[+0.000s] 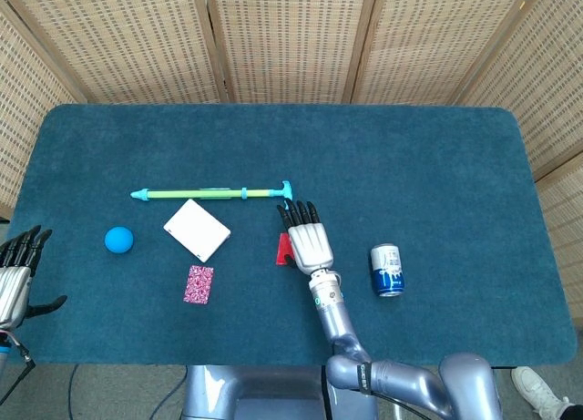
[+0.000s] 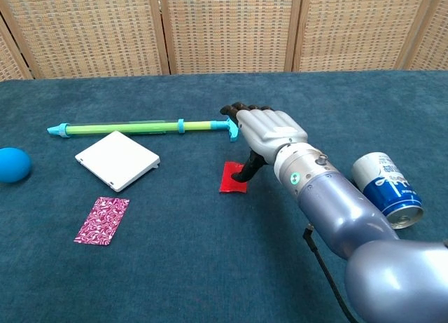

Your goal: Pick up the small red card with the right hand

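The small red card [image 2: 231, 178] lies flat on the blue cloth near the table's middle; the head view shows most of the red card [image 1: 282, 249] beside the hand. My right hand [image 2: 270, 134] hovers just right of it, fingers stretched out toward the far side. Its thumb points down and touches the card's right edge. Nothing is gripped in it. In the head view my right hand [image 1: 307, 237] covers only the right part of the card. My left hand [image 1: 15, 272] hangs at the table's left edge, fingers apart and empty.
A green and cyan stick [image 2: 140, 127] lies just beyond the right hand's fingertips. A white square pad [image 2: 117, 160], a pink patterned card [image 2: 102, 220] and a blue ball [image 2: 12, 163] lie to the left. A blue can [image 2: 386, 190] lies on its side to the right.
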You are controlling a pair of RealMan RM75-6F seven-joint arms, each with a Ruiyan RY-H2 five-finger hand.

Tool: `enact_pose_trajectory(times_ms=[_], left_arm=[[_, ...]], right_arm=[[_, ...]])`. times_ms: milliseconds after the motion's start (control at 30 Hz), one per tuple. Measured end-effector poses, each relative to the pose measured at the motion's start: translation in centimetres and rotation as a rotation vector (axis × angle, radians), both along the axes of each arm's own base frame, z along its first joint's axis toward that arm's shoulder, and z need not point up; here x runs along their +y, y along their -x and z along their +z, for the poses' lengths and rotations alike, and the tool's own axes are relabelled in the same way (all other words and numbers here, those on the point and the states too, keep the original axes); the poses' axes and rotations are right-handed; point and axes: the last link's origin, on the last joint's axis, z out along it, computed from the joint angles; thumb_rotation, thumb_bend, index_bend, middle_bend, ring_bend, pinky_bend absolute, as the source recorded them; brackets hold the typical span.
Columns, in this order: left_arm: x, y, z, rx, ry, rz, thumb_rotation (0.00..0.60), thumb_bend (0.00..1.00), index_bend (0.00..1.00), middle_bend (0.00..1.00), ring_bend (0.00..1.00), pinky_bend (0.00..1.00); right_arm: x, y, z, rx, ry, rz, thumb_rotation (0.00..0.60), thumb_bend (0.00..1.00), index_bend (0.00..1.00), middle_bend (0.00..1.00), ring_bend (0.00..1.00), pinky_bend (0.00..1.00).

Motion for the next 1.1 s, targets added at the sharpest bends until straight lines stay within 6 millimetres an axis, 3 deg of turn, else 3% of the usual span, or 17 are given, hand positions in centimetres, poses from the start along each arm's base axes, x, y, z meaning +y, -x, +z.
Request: enact_pose_trajectory(times_ms=[233, 400, 633, 867, 1100], left_arm=[[0.0, 0.0, 0.0, 0.0, -0.002, 0.0, 0.6, 0.14, 0.0, 0.0, 0.0, 0.05], [0.0, 0.0, 0.0, 0.0, 0.0, 0.001, 0.6, 0.14, 0.0, 0.0, 0.0, 0.05], [-0.1, -0.1, 0.1, -0.003, 0.001, -0.004, 0.6, 0.14, 0.0, 0.0, 0.0, 0.05], [-0.3, -0.4, 0.2, -0.007, -0.001, -0.017, 0.6, 0.14, 0.0, 0.0, 0.0, 0.05], [-0.4, -0.5, 0.3, -0.011, -0.002, -0.021, 0.6, 0.14, 0.0, 0.0, 0.0, 0.05]], right_arm=[[0.1, 0.3, 0.1, 0.009, -0.002, -0.009, 0.6, 0.68, 0.08, 0.0, 0.0, 0.0], [0.3, 0.5, 0.1, 0.013, -0.012, -0.012, 0.6, 0.54, 0.08, 0.0, 0.0, 0.0], [1.3, 0.1, 0.2, -0.017, -0.042, -0.009, 0.6, 0.49, 0.07, 0.0, 0.0, 0.0], [2.5, 0.2, 0.2, -0.016, -0.06, -0.001, 0.6, 0.38, 0.07, 0.0, 0.0, 0.0], [2.5, 0.6, -0.3, -0.009, -0.079, -0.02, 0.6, 0.36, 0.07, 0.0, 0.0, 0.0]])
